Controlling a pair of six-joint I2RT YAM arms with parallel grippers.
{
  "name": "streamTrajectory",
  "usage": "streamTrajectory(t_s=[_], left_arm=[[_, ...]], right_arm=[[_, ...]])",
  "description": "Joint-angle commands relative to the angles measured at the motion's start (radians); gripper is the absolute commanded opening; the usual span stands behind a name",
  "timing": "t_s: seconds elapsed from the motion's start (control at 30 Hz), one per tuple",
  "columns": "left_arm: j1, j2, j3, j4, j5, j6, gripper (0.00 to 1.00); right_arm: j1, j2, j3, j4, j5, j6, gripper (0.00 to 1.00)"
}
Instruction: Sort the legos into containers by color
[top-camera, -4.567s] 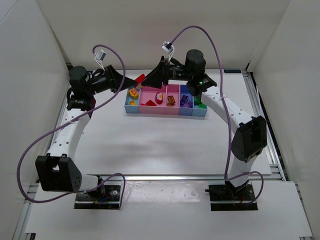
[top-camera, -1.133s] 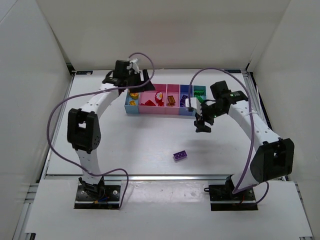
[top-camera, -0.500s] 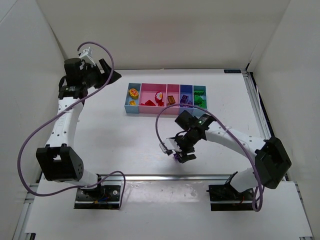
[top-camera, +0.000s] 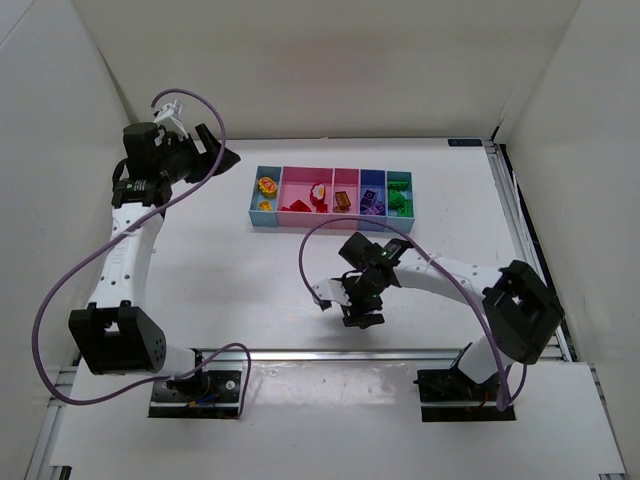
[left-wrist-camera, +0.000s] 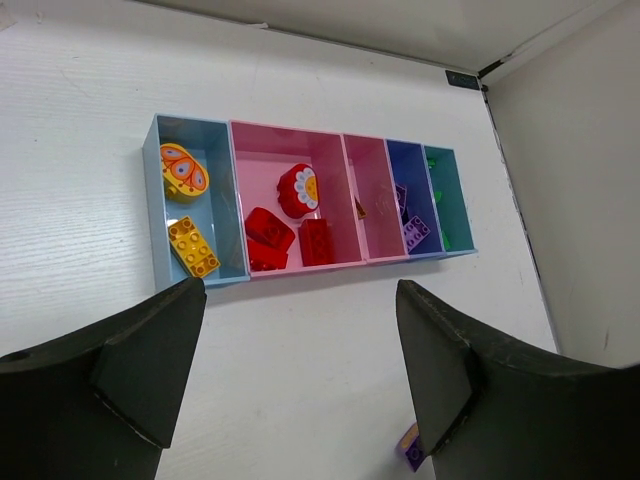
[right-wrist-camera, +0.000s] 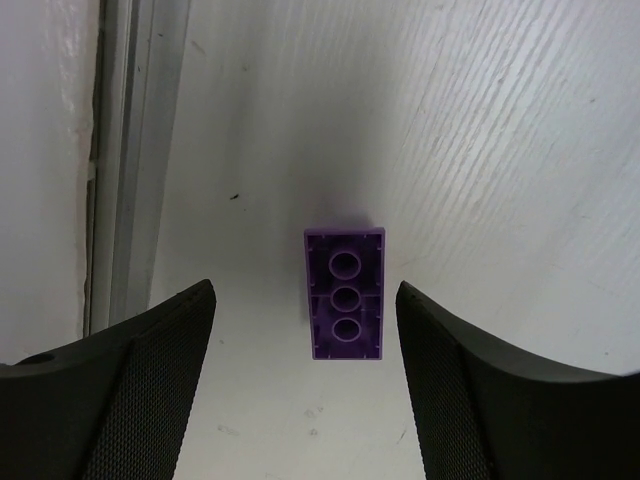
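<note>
Edged toward 9 o'clock since the earlier frame, right jaws stand apart astride the purple lego: drop straight, pinch its long sides; left jaws gape empty

White table edged by metal rails, enclosed by white walls.
</note>
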Motion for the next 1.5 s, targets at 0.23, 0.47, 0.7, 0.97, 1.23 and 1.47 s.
streamTrajectory(t_s=[0.23,0.47,0.7,0.97,1.23,1.47], left_arm=[[0.006,-0.041,-0.008,-0.012,0.004,0.02,0.88],[0.006,-0.039,-0.021,-0.025,0.008,0.025,0.89],[0.005,-0.035,-0.027,-0.022,0.004,0.031,0.89],[0.006,-0.022,-0.029,-0.031,-0.035,0.011,0.99],[0.1,0.002,-0.062,-0.025,0.073,-0.05,1.0],[0.175,0.024,-0.153,0.089,0.219,-0.159,0.99]], right_arm=[[0.011,0.062,-0.06,0.117,0.105,0.017,0.75],[0.008,0.105,-0.054,0.151,0.105,0.019,0.62],[-0.001,0.099,-0.019,0.13,0.104,0.046,0.18],[-0.132,0.116,0.349,0.038,0.119,0.429,0.0],[-0.32,0.225,0.711,0.111,0.213,0.819,0.0],[-0.459,0.377,0.868,0.085,0.211,0.925,0.0]])
